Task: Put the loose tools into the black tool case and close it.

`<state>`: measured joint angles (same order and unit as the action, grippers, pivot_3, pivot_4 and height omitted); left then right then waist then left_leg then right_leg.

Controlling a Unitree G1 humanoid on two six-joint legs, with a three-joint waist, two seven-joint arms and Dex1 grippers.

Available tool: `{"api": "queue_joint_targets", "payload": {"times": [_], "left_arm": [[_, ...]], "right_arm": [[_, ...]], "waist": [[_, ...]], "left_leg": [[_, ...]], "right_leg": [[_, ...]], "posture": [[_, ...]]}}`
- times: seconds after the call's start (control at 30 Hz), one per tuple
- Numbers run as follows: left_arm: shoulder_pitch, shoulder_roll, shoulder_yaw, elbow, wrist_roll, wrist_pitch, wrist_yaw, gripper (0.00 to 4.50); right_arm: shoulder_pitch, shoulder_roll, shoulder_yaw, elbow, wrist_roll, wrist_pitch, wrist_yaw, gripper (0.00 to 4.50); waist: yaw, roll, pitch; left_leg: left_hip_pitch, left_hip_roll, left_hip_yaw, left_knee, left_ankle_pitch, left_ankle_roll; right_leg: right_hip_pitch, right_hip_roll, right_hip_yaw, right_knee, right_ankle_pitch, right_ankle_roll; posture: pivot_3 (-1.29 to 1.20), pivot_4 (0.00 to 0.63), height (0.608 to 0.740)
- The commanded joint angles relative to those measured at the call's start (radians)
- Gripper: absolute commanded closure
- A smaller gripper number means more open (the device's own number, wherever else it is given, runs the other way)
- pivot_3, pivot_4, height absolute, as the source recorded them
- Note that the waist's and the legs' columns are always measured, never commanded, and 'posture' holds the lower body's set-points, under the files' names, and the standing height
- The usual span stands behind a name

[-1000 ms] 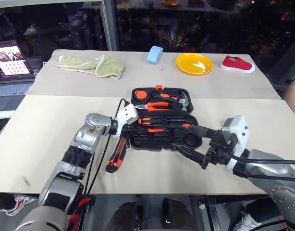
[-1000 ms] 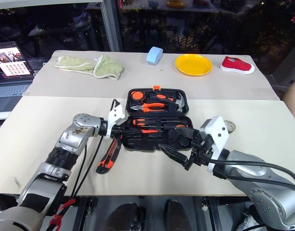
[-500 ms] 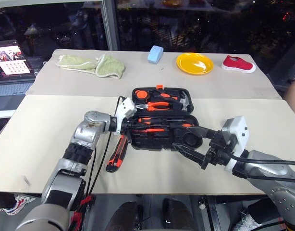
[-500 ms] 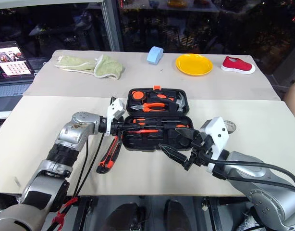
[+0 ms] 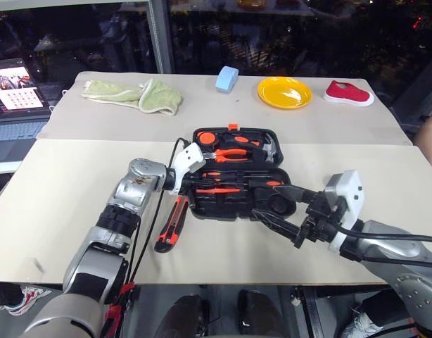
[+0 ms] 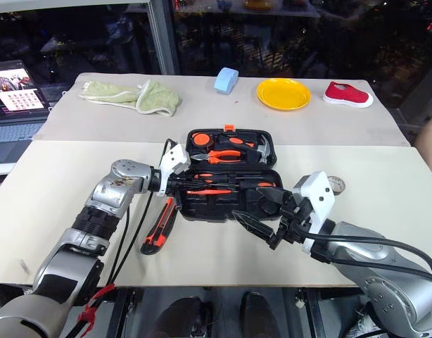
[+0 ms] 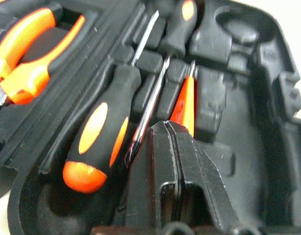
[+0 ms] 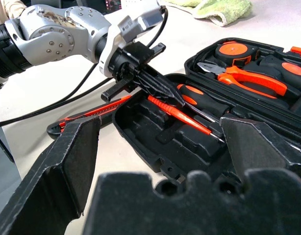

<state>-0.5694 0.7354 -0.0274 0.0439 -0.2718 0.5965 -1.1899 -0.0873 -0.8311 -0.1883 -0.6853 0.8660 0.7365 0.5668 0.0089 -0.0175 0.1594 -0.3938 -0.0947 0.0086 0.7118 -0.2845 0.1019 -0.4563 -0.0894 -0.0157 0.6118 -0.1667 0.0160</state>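
I have the black tool case [image 5: 235, 173] lying open mid-table, both big screwdrivers [image 7: 99, 137] and the slim tester [image 7: 184, 100] seated in its near half. The utility knife [image 5: 172, 224] lies loose just left of it, so that goes next, I reckon. My left gripper [image 8: 158, 88] sits fingers partly open over the case's left end holding nothing, while the right gripper [image 5: 281, 206] gapes empty at the near right corner.

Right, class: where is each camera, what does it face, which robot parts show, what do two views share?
Head eyes: looking forward and down at the open black moulded plastic tool case; both arms show.
Left wrist: along the left gripper into the case.
Right wrist: past the open right gripper toward the case.
Shared: both wrist views show the slim orange tester screwdriver.
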Motion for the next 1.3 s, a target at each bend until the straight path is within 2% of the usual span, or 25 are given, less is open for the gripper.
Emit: {"api": "queue_joint_targets", "payload": {"times": [0.03, 0.1, 0.2, 0.3, 0.5, 0.6, 0.7, 0.87, 1.1, 1.3], "left_arm": [[0.099, 0.117, 0.153, -0.132, -0.089, 0.099, -0.007, 0.45], [0.189, 0.202, 0.234, -0.14, -0.091, 0.106, -0.016, 0.06], [0.313, 0.315, 0.317, -0.066, -0.06, 0.049, -0.033, 0.06], [0.358, 0.367, 0.33, -0.029, -0.059, 0.038, -0.034, 0.06], [0.358, 0.394, 0.241, -0.277, -0.145, 0.281, 0.009, 0.06], [0.265, 0.434, 0.147, -0.407, -0.228, 0.542, 0.038, 0.06], [0.097, 0.407, 0.043, -0.479, -0.285, 0.826, 0.123, 0.06], [-0.037, 0.329, -0.077, -0.515, -0.31, 0.999, 0.273, 0.06], [-0.146, 0.185, -0.221, -0.4, -0.391, 1.018, 0.482, 0.06], [-0.175, 0.179, -0.298, -0.396, -0.505, 1.018, 0.575, 0.06]], "right_arm": [[-0.029, -0.024, -0.03, 0.031, -0.013, -0.038, 0.078, 0.0], [-0.03, -0.041, -0.029, 0.06, -0.024, -0.048, 0.135, 0.0], [-0.031, -0.062, -0.024, 0.095, -0.048, -0.065, 0.206, 0.0], [-0.03, -0.064, -0.033, 0.107, -0.052, -0.071, 0.239, 0.0], [0.001, -0.063, -0.059, 0.084, -0.048, -0.067, 0.273, 0.0], [0.021, -0.052, -0.058, 0.067, -0.051, -0.065, 0.269, 0.0], [0.046, -0.033, -0.057, 0.033, -0.039, -0.058, 0.244, 0.0], [0.097, -0.007, -0.064, -0.026, -0.029, -0.047, 0.201, 0.0], [0.164, 0.022, -0.057, -0.111, -0.016, -0.04, 0.128, 0.0], [0.184, 0.065, -0.025, -0.151, -0.05, -0.049, 0.041, 0.0]], "waist": [[0.001, 0.0, 0.0], [0.002, 0.0, 0.0], [0.003, 0.001, 0.001], [0.012, 0.001, 0.001], [0.03, 0.0, 0.001], [0.03, 0.0, 0.002], [0.028, 0.0, 0.002], [0.015, 0.0, 0.002], [0.013, -0.001, 0.002], [0.006, -0.001, 0.002]], "left_leg": [[0.0, 0.0, 0.0, 0.0, 0.0, -0.001], [0.002, 0.0, 0.0, -0.001, 0.0, -0.001], [0.004, 0.0, 0.0, -0.001, -0.003, -0.005], [0.005, 0.0, 0.0, -0.001, -0.003, -0.007], [0.004, 0.0, 0.0, -0.001, -0.004, -0.007], [0.004, 0.0, 0.0, -0.001, -0.004, -0.007], [0.004, 0.0, -0.001, -0.001, -0.004, -0.008], [0.005, 0.0, 0.0, -0.001, -0.003, -0.01], [0.006, 0.0, -0.002, -0.001, -0.001, -0.012], [0.005, 0.0, -0.002, -0.002, -0.001, -0.013]], "right_leg": [[0.0, 0.0, 0.0, 0.0, 0.0, 0.0], [0.0, 0.0, 0.0, 0.0, 0.0, 0.0], [0.0, 0.0, -0.001, -0.001, 0.0, 0.0], [0.001, 0.0, -0.002, -0.001, 0.0, 0.0], [0.003, -0.002, -0.003, -0.002, 0.0, 0.0], [0.002, -0.001, -0.003, -0.001, 0.0, 0.0], [0.001, 0.0, -0.003, -0.001, 0.0, 0.0], [0.005, 0.002, 0.0, 0.0, -0.001, 0.0], [0.006, 0.002, 0.0, 0.0, -0.001, 0.0], [0.004, 0.003, 0.001, 0.001, -0.001, 0.0]], "posture": [[0.0, 0.15, 0.732], [0.0, 0.15, 0.732], [0.0, 0.15, 0.732], [0.0, 0.15, 0.732], [0.0, 0.15, 0.732], [0.0, 0.15, 0.732], [0.0, 0.15, 0.732], [0.0, 0.15, 0.732], [0.0, 0.15, 0.732], [0.0, 0.15, 0.732]]}}
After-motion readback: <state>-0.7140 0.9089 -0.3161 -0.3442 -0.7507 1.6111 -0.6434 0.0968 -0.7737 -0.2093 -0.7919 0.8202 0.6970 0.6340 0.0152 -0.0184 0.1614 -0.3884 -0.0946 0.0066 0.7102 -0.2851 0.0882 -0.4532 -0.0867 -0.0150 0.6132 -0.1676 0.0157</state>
